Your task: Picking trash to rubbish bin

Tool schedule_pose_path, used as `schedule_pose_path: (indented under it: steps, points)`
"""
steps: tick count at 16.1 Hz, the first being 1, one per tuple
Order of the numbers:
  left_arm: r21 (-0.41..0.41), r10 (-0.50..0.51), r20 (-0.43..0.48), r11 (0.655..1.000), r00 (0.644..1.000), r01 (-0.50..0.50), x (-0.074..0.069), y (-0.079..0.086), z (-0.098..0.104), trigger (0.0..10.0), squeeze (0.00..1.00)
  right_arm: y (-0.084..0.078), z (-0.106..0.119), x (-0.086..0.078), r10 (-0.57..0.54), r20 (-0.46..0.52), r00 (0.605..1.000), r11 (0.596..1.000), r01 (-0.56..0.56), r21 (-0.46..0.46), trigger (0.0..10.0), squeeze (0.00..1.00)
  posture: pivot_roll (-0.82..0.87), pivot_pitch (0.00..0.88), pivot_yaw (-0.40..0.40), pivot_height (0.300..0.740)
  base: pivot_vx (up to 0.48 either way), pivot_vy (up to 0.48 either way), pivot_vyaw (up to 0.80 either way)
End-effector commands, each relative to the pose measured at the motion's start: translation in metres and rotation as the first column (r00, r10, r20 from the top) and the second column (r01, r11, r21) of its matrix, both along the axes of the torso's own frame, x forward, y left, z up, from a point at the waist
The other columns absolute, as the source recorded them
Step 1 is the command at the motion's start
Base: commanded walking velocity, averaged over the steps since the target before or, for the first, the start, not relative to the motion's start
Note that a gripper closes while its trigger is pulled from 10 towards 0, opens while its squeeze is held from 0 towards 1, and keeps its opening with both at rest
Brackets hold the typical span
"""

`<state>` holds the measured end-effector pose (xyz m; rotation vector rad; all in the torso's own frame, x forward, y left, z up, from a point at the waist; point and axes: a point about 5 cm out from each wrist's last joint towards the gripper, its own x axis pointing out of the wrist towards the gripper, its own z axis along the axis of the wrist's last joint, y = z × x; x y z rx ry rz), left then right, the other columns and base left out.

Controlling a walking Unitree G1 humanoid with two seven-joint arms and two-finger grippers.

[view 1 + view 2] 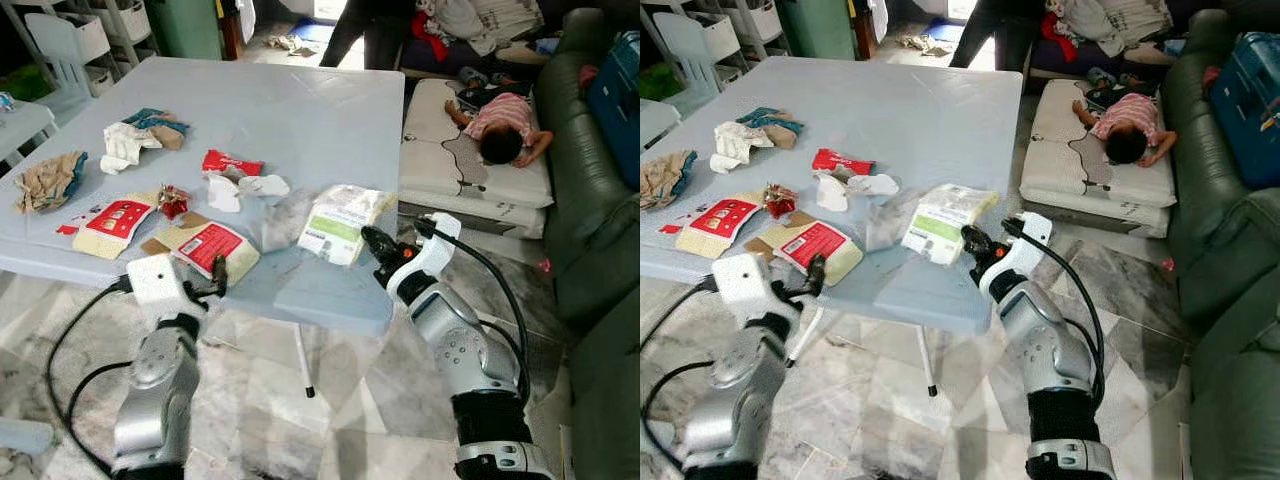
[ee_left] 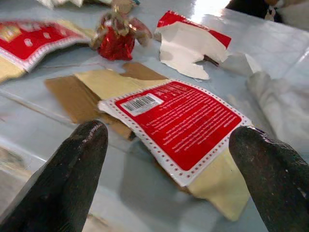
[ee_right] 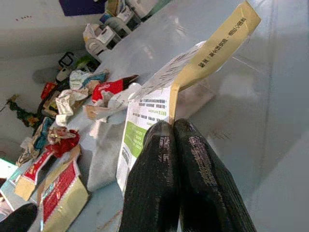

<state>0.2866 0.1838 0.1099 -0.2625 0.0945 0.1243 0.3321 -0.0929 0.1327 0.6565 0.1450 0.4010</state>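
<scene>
A blue-grey table [image 1: 300, 110] carries scattered trash. A white and green packet [image 1: 338, 228] lies near its front right edge, and my right gripper [image 1: 372, 240] is at that packet's near corner. In the right wrist view its fingers [image 3: 166, 159] are pressed together with the packet's edge [image 3: 145, 111] rising from their tips. A flattened red and yellow packet [image 1: 205, 245] lies at the front edge. My left gripper [image 2: 171, 140] is open just in front of it, one finger on each side of the red label [image 2: 183, 121].
More trash lies on the table: a crumpled red wrapper [image 1: 173, 201], white paper [image 1: 245, 186], another red packet [image 1: 112, 222] and brown paper [image 1: 45, 180]. A person [image 1: 500, 125] lies on a mattress [image 1: 440, 160] at the right, beside a dark green sofa [image 1: 590, 200].
</scene>
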Motion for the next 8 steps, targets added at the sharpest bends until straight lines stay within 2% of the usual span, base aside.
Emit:
schedule_pose_path:
  steps: [1, 4, 8]
  points:
    - [-0.046, 0.015, -0.023, 0.999, 1.0, -0.016, 0.003, 0.001, -0.004, 10.0, 0.0, -0.002, 0.004, -0.001, -0.009, 0.013, 1.0, 1.0, 0.01, -0.007, 0.0, 0.0, 0.0, 0.068, -0.041, 0.74, 0.0, 0.0, 0.0]
    - [-0.203, 0.044, -0.062, 0.978, 0.997, -0.056, 0.016, -0.005, -0.007, 10.0, 0.0, -0.006, 0.008, -0.003, -0.024, 0.039, 0.999, 0.999, 0.025, -0.038, 0.0, 0.0, -0.02, 0.066, -0.042, 0.74, 0.0, 0.0, 0.0]
    - [-0.263, 0.031, -0.057, 0.964, 0.998, -0.045, 0.027, -0.011, -0.003, 10.0, 0.0, -0.002, 0.008, -0.007, -0.004, 0.052, 0.999, 0.998, 0.008, -0.064, 0.0, 0.0, -0.03, 0.063, -0.042, 0.74, 0.0, 0.0, 0.0]
